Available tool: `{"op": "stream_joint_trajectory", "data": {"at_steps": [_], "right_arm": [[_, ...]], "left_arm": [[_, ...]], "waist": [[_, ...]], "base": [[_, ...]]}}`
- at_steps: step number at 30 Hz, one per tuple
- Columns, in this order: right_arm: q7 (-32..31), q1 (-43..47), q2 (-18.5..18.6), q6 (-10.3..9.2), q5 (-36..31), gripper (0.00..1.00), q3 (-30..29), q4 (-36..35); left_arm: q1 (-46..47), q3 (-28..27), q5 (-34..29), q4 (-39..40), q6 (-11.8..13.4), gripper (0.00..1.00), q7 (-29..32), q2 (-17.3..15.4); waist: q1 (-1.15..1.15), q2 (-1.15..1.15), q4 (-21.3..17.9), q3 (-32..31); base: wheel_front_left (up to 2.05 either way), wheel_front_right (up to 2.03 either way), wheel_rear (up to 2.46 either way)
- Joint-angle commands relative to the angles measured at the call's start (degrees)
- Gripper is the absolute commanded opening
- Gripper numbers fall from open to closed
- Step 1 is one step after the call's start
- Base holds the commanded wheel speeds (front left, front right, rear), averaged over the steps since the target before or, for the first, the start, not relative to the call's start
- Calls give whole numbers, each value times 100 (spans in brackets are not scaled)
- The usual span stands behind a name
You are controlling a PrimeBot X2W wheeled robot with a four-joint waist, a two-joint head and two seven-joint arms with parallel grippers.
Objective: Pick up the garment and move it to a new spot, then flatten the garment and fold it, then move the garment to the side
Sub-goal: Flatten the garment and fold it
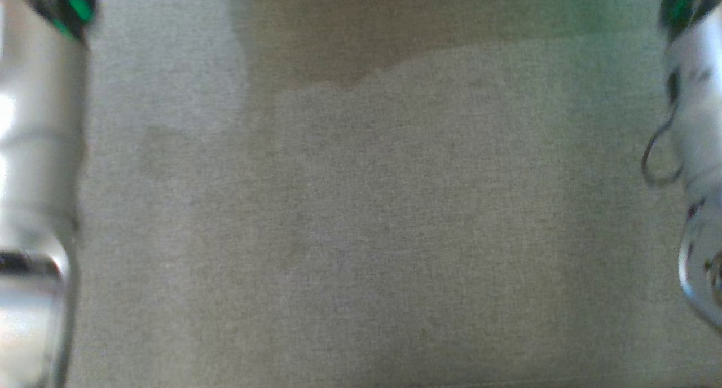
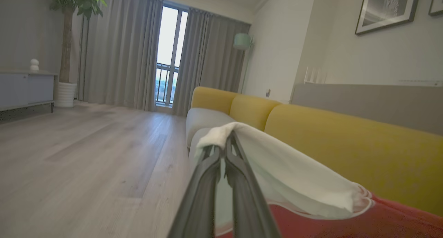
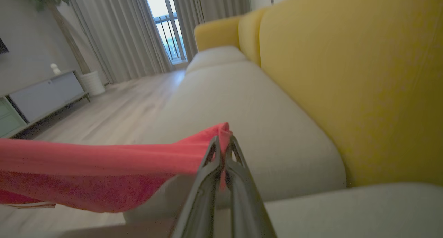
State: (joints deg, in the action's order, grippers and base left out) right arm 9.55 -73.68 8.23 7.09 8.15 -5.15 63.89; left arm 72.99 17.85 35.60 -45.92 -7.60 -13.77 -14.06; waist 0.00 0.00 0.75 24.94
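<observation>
The garment is red with a white sleeve. In the left wrist view its white part (image 2: 283,172) drapes over my left gripper (image 2: 223,151), which is shut on that cloth, and the red body (image 2: 346,224) hangs to the lower right. In the right wrist view a red edge of the garment (image 3: 114,168) stretches left from my right gripper (image 3: 223,146), which is shut on it, held above the grey sofa seat (image 3: 249,110). In the head view, blurred pale forearms stand at the left edge (image 1: 34,179) and right edge (image 1: 696,151) over grey fabric (image 1: 366,219).
A sofa with yellow back cushions (image 2: 346,151) and grey seats runs along the wall. Wooden floor (image 2: 86,155) spreads to the left, with a low cabinet (image 2: 24,89), a potted plant (image 2: 69,40) and grey curtains (image 2: 117,51) by a window.
</observation>
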Motion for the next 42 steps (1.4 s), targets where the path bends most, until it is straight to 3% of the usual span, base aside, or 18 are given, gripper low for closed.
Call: {"op": "stream_joint_trajectory", "data": {"at_steps": [1, 6, 12, 24, 34, 42], "right_arm": [[-140, 91, -5, 40, 135, 0, 143, -16], [-556, 866, 164, 40, 431, 0, 930, 284], [-1081, 1559, 381, 40, 1054, 0, 1729, 84], [-2280, 2948, 1533, 40, 2848, 0, 3357, -1532], [-3528, 3947, 2416, 40, 4190, 0, 3861, -2758], [-4612, 4712, 2833, 40, 4818, 0, 3679, -3584]], "left_arm": [[-176, 85, 27, 171, 14, 0, -61, -314], [-1426, 852, 279, 434, 13, 0, -19, -606], [-2442, 1492, 578, 970, 12, 0, 138, -1155], [-4167, 2054, 1162, 2486, 13, 0, 594, -2213], [-5477, 2254, 1737, 4304, 217, 0, 1532, -3130], [-6111, 2220, 2329, 5452, 516, 0, 1995, -3590]], "waist": [[0, 0, 78, -140], [0, 0, 130, -473], [0, 0, 137, -830], [0, 0, 97, -1598], [0, 0, 53, -2244], [0, 0, -42, -2411]], "base": [[0, 0, 0], [0, 0, 0], [0, 0, 0], [0, 0, 0], [0, 0, 0], [0, 0, 0]]}}
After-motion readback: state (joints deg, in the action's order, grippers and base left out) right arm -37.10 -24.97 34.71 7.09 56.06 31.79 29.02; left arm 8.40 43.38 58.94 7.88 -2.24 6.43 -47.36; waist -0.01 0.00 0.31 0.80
